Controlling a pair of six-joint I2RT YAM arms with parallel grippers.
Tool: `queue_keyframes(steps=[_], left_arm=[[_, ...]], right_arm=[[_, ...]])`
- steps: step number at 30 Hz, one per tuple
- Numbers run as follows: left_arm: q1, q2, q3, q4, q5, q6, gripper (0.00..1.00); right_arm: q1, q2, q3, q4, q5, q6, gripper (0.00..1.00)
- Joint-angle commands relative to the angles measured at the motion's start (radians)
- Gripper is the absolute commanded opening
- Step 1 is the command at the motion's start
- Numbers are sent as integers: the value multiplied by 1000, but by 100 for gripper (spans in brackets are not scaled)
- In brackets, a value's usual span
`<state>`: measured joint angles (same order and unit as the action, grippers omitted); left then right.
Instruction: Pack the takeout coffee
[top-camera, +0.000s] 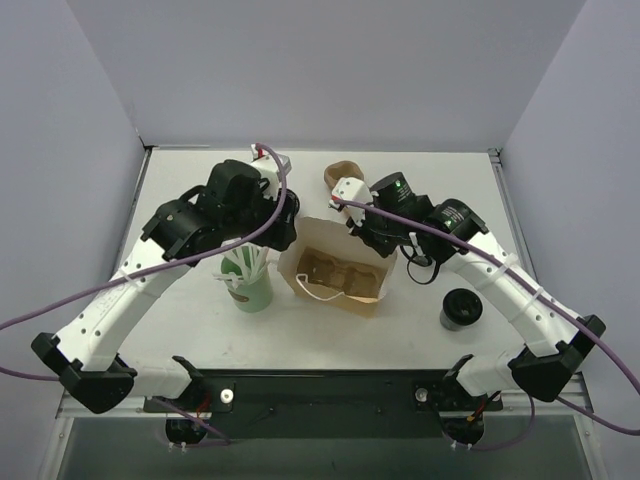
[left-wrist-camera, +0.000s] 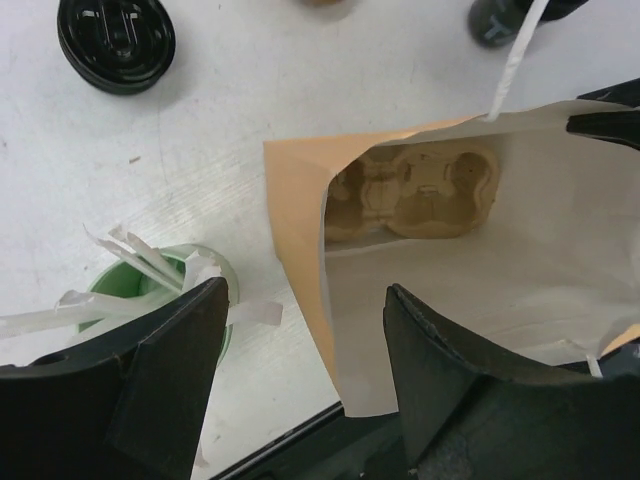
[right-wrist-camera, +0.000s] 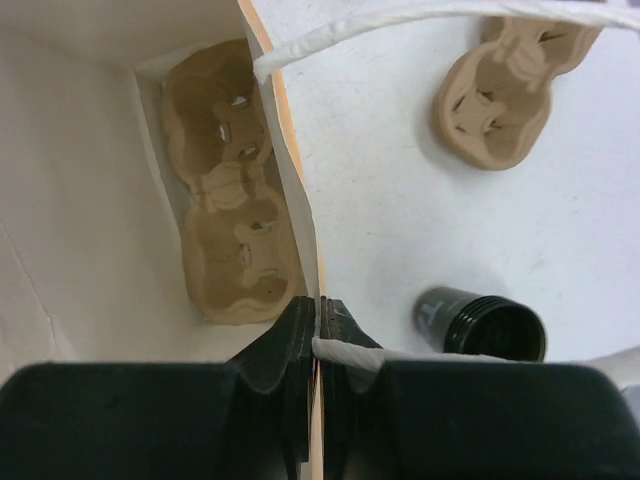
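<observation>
L arm folds up and over from near left. Its left hand (left-wrist-camera: 305, 290) hangs pointing down at the left rim of the brown paper bag (left-wrist-camera: 290, 220) w/ white paper handles. The fingers are spread wide, one over the green cup and one over the bag's mouth, gripping nothing. I can't tell if they touch the rim.

R arm reaches in from near right, wrist turned toward the left. The right hand (right-wrist-camera: 320, 305) is pinched tight on the bag's far-right rim.

The takeout coffee (left-wrist-camera: 115, 40), a small round black cup w/ a black lid, stands upright on the white surface (top-camera: 330, 340), lid up, long axis vertical. It sits far left, beyond the green plastic cup (top-camera: 252, 292) and well apart from the bag. In top view the L arm covers it.

Count:
- 1 bag, standing open.
- 2 moulded brown pulp carriers: the inner carrier (left-wrist-camera: 420, 195) lies flat on the bag bottom, the outer carrier (right-wrist-camera: 495, 110) on the surface beyond the bag.
- 1 green cup w/ a bunch of white straws (left-wrist-camera: 140, 255).
- 2 more black cups: the far black cup (right-wrist-camera: 480, 325) just beside the right hand, and the near black cup (top-camera: 460, 310) by the R forearm. Can't tell if either has a lid.
</observation>
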<state>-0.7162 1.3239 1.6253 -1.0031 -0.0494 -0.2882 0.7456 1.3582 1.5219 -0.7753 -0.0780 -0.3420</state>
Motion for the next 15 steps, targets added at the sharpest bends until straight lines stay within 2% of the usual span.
queue_keyframes(steps=[1,10,15], left_arm=[[1,-71,-33,142,-9,1,73],[1,-107,-128,214,14,24,73],[11,-107,-199,248,13,44,73]], right_arm=[[-8,-42,17,64,63,-106,0],[-29,-1,41,77,23,-87,0],[-49,-14,-12,94,-16,-137,0]])
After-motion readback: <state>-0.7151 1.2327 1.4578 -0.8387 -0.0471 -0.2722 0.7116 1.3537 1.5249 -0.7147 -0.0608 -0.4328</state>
